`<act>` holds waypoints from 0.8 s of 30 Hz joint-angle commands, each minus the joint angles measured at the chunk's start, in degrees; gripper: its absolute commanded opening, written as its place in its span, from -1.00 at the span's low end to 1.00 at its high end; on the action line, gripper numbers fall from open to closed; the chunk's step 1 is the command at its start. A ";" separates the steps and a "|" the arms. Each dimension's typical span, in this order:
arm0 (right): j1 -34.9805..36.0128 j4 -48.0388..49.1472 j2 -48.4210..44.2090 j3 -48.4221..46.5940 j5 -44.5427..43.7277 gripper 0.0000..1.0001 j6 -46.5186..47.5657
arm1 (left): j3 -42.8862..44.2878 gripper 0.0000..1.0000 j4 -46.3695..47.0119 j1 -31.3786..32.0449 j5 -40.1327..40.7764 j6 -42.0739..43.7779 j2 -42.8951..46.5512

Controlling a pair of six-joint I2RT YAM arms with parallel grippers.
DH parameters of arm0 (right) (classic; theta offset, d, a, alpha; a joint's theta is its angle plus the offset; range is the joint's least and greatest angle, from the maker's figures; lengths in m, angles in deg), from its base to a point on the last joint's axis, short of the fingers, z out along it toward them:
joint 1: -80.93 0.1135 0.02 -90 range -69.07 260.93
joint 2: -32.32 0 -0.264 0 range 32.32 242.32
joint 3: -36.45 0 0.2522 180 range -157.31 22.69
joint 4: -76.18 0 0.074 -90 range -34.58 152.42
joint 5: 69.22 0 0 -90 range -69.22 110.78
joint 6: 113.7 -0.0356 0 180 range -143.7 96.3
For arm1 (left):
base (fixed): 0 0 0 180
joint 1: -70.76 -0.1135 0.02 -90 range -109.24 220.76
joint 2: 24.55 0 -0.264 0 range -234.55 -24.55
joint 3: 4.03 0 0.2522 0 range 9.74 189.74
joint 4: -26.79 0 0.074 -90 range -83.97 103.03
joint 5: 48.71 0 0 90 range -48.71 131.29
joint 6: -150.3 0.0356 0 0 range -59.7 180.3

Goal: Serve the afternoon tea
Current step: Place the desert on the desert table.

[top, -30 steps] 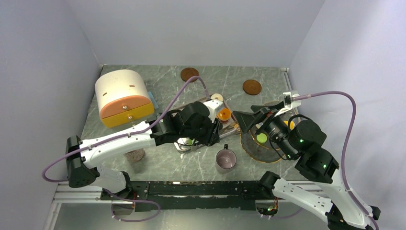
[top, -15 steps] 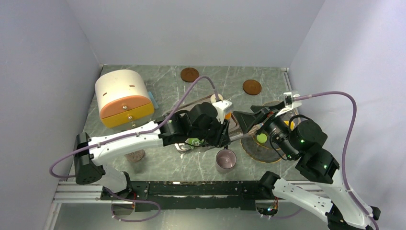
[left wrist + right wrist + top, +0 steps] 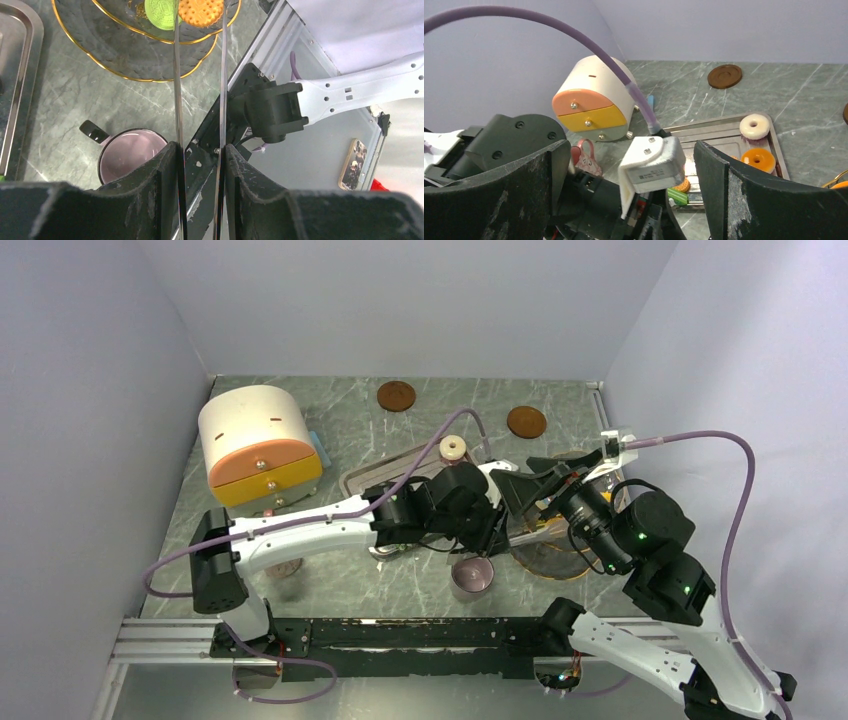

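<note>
While a green biscuit lies in the plate ahead of the outstretched left pincer, that pincer clamps tongs pinching an orange biscuit over the plate. An empty mug stands just beside it; the right pincer gapes wide.

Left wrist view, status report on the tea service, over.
Left end effector shut on tongs, orange biscuit in tips over glass plate. Right end effector open, empty, crowding left wrist. Green treat on plate, mug alongside.

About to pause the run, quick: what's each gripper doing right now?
Left gripper: closed on the metal tongs, which pinch an orange biscuit.
Right gripper: open, holding nothing.
</note>
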 commanded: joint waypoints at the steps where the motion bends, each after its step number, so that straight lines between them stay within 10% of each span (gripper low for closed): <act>1: -0.03 0.70 -0.08 -1.69 0.46 0.95 0.05 | 3.18 -0.29 4.95 0.61 -2.27 -0.13 -1.63; 24: 0.02 1.43 0.33 -1.60 1.24 0.95 -0.02 | 7.65 -0.25 10.43 0.78 -1.69 0.57 -11.21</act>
